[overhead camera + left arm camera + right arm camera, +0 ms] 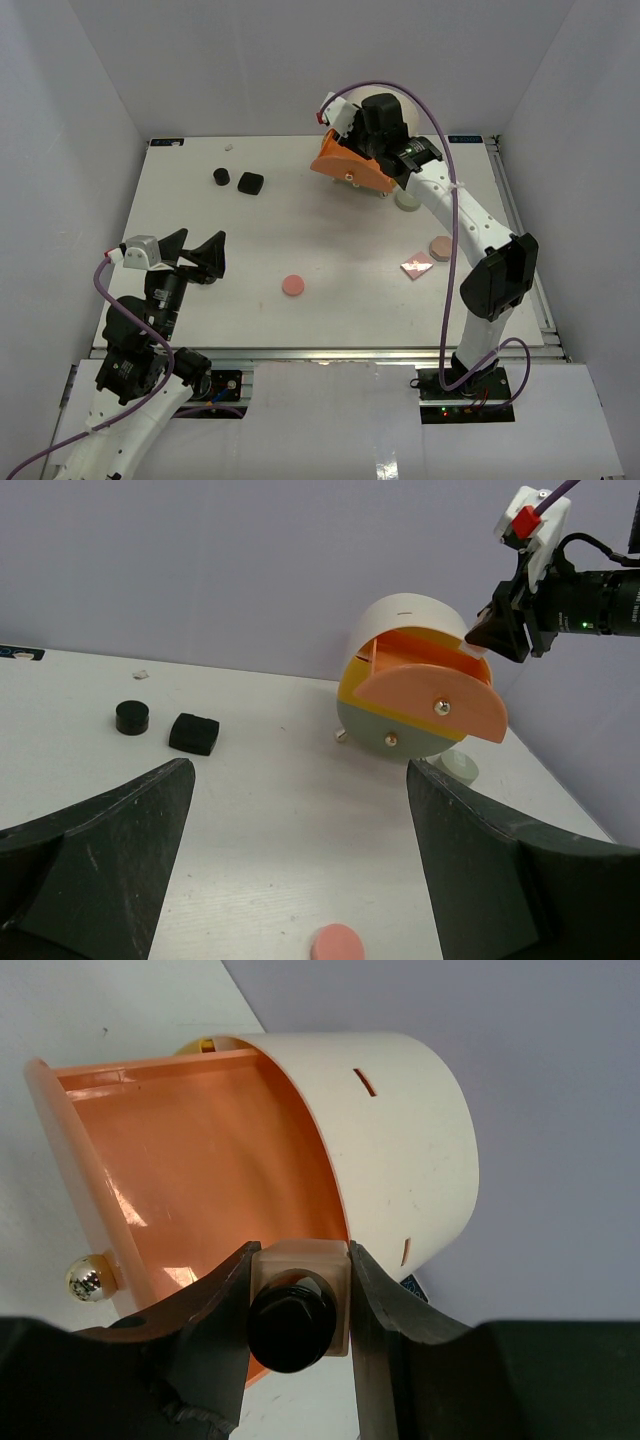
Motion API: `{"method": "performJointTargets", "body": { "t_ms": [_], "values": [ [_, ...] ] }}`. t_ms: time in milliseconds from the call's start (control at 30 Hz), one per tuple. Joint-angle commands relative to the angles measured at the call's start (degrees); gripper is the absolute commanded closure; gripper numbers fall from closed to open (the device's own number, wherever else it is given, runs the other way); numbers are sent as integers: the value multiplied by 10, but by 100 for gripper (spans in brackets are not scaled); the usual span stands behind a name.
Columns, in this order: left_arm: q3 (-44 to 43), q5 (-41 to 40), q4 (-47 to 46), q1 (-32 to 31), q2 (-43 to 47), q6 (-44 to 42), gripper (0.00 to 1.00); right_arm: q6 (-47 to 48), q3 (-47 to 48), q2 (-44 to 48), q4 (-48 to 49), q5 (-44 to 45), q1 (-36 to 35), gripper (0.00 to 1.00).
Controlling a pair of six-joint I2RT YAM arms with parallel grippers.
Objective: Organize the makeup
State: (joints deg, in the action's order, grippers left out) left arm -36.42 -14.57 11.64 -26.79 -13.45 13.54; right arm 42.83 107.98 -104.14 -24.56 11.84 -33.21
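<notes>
My right gripper point(300, 1260) is shut on a tiny black-capped bottle point(297, 1312) and holds it just above the open orange drawer point(190, 1160) of the cream cylindrical box point(400, 1120). In the top view that gripper point(352, 138) is over the drawer point(345, 165). My left gripper point(200, 252) is open and empty at the near left. A pink round compact point(293, 285) lies mid-table and shows between the open left fingers point(336, 943). A pink square palette point(417, 266), a tan compact point(439, 245) and a grey-green compact point(407, 200) lie at the right.
Two small black jars, one round point(221, 177) and one squarish point(250, 183), sit at the back left. The box's yellow and grey drawers point(400, 742) are shut. White walls enclose the table point(330, 235) on three sides.
</notes>
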Motion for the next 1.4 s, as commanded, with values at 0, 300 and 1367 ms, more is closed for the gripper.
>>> {"method": "performJointTargets", "body": {
  "t_ms": [0,300,1367],
  "values": [
    [-2,13,1,2,-10,2,2,-14,24,1,0,-9,25,88],
    [-1,16,1,2,-11,1,2,-127,71,-44,-58,-178,107,83],
    [0,17,-1,2,-18,2,2,-34,135,-108,-149,-38,40,56]
  ]
}}
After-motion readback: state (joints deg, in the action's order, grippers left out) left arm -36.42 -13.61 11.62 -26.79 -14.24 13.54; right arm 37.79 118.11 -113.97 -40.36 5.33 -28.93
